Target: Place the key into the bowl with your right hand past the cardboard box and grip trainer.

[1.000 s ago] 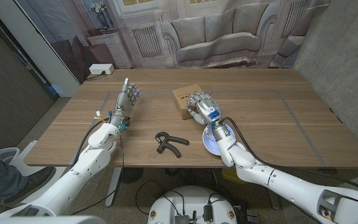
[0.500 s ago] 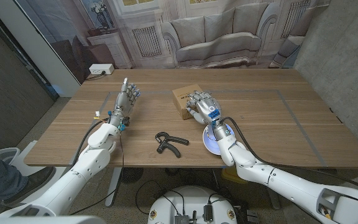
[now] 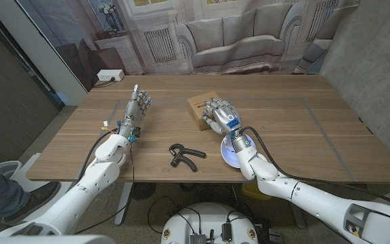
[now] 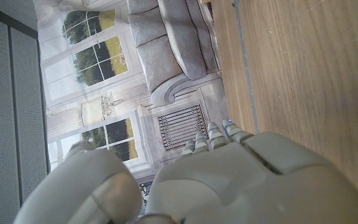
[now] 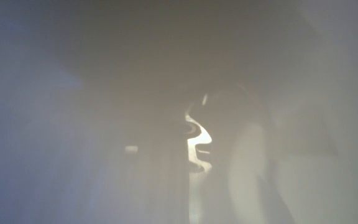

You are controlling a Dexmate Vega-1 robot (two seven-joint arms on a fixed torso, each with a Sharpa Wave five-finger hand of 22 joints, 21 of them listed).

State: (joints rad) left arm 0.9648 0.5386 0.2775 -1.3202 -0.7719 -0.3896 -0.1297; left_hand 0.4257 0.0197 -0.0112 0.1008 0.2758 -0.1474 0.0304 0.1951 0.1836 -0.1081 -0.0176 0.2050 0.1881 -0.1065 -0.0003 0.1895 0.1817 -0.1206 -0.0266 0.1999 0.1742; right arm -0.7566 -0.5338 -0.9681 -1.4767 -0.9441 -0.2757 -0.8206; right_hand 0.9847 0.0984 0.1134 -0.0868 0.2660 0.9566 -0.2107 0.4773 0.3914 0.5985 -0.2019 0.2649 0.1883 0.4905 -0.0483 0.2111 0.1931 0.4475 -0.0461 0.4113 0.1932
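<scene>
The right robot hand [image 3: 220, 114] is seen from the head view with its fingers curled down over the near right part of the box [image 3: 200, 108]; whether anything is pinched beneath them cannot be told, and the right wrist view is too blurred to help. The key itself cannot be made out; it is judged to lie under or within those fingers, on or beside the box. A key is expected to be light, stiff, thin and smooth, so it is likely to slide on cardboard or wood and is best taken at its broader bow, pinched between thumb and fingertip rather than scooped. The bowl [image 3: 235, 151] sits on the tabletop [image 3: 303, 135] nearer the robot, partly covered by the right forearm. The trainer [image 3: 182, 155] lies to the left of the bowl, apart from it. The left robot hand [image 3: 137, 108] is held upright over the tabletop, fingers extended and empty.
</scene>
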